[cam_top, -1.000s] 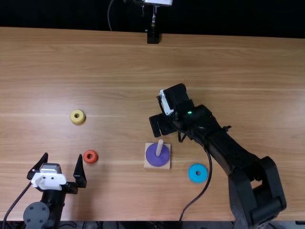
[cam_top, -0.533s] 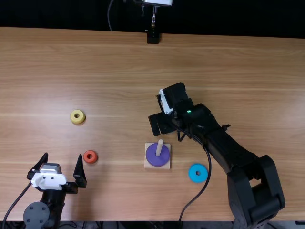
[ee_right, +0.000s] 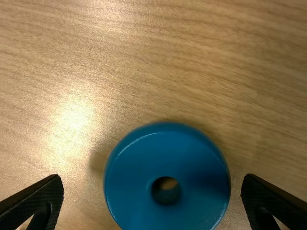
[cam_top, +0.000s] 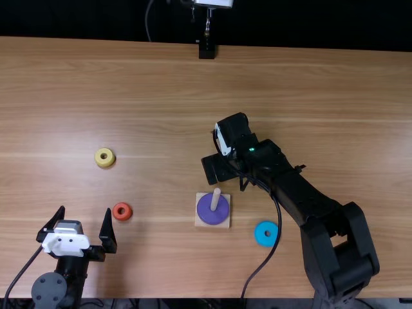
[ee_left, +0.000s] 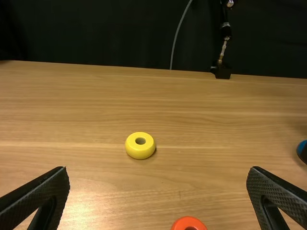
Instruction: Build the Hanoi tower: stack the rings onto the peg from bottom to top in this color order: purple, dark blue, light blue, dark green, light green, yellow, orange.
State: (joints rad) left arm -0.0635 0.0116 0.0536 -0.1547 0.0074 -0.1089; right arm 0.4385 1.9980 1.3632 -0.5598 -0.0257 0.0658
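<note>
The purple ring (cam_top: 213, 209) lies around the peg (cam_top: 215, 199) on its square wooden base (cam_top: 200, 220). My right gripper (cam_top: 215, 169) is behind that base, pointing down. In the right wrist view, my right gripper (ee_right: 152, 179) stands open over a dark blue ring (ee_right: 134, 187) lying flat on the table between its two fingers. My left gripper (cam_top: 78, 226) is open at the front left; in the left wrist view my left gripper (ee_left: 158, 175) holds nothing. A light blue ring (cam_top: 266, 234), an orange ring (cam_top: 121, 211) and a yellow ring (cam_top: 105, 157) lie apart on the table.
The right forearm (cam_top: 315, 209) and its cable cross the table right of the peg, the cable touching or passing over the light blue ring's edge. A black stand (cam_top: 206, 49) is at the table's far edge (cam_top: 290, 49).
My right arm's elbow and forearm have shifted a little to the left, the cable with them. Its gripper has barely moved. The left arm and the visible rings have kept still.
</note>
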